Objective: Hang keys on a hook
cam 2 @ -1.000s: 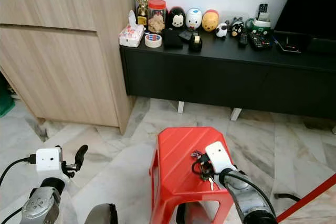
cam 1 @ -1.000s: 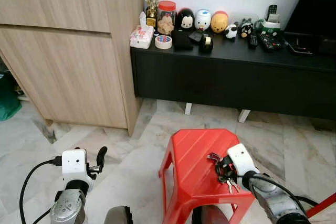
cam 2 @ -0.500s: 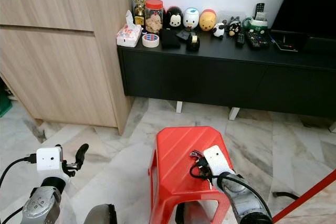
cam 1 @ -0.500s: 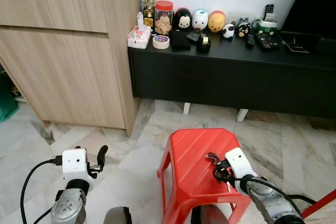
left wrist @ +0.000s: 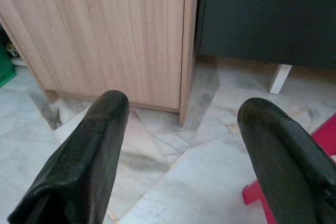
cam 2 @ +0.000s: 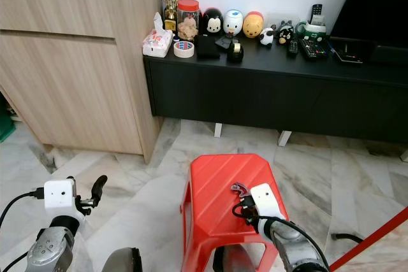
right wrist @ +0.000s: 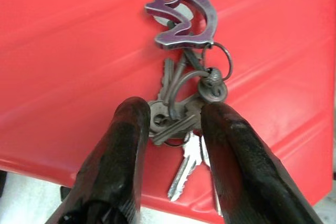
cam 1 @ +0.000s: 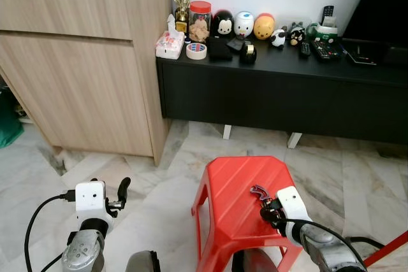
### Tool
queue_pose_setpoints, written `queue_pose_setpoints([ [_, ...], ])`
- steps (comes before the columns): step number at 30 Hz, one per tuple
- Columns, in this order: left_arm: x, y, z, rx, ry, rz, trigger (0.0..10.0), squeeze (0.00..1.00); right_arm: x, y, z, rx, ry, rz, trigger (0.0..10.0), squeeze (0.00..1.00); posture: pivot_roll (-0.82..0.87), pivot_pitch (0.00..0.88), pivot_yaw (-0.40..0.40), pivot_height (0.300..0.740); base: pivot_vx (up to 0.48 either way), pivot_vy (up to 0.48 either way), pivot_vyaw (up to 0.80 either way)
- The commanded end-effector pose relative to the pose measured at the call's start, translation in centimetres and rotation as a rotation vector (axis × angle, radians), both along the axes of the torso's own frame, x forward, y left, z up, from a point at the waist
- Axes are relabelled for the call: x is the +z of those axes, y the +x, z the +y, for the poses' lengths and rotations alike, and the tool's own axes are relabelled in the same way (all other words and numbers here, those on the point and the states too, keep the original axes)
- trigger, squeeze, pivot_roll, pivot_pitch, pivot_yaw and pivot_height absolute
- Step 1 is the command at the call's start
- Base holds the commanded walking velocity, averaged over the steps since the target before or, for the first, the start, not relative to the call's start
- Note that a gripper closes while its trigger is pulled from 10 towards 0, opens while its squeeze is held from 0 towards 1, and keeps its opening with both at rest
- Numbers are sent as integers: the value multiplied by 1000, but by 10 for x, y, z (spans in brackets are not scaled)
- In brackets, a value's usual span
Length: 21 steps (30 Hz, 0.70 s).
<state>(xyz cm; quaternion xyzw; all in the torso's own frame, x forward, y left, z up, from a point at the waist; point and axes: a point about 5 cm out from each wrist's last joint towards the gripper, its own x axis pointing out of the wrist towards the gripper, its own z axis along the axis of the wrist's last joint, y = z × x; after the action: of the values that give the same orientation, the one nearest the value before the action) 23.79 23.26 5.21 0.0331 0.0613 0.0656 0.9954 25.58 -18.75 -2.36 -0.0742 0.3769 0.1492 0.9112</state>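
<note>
We see the wooden cabinet (cam 1: 83, 62) at the left and the black desk (cam 1: 280, 90) beside it, carrying a row of small figurines (cam 1: 245, 25). In front stands the red stool (cam 1: 236, 205) on the marble floor (cam 1: 159, 176). Our right arm reaches forward over the stool top, its wrist partly cut off by the lower edge of the head views. The right gripper (right wrist: 170, 121) is partly open around the keys (right wrist: 181, 114), which lie between the jaws on the stool top; a purple keychain (right wrist: 184, 19) extends beyond the fingertips. Our left gripper (left wrist: 181, 124) hangs low over the floor beside the stool, jaws spread wide and holding nothing.
</note>
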Motion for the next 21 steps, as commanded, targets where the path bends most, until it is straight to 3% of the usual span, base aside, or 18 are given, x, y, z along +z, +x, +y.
queue_pose_setpoints([
  [1, -4, -1, -1, 1, 10, 9, 10000, 0, 1, 0, -3, -24, 8, -8, 10000, 0, 78, 0, -98, 598, 0, 0, 0],
  [13, -5, -2, -2, 3, 7, 8, 10000, 0, 8, 8, -5, -31, 23, -98, 10000, 0, 72, 0, -98, 598, 0, 0, 0],
  [21, -6, -1, -3, -1, 3, 9, 10000, 0, 1, 7, -3, -30, 7, -75, 10000, 0, 66, 0, -96, 598, 0, 0, 0],
])
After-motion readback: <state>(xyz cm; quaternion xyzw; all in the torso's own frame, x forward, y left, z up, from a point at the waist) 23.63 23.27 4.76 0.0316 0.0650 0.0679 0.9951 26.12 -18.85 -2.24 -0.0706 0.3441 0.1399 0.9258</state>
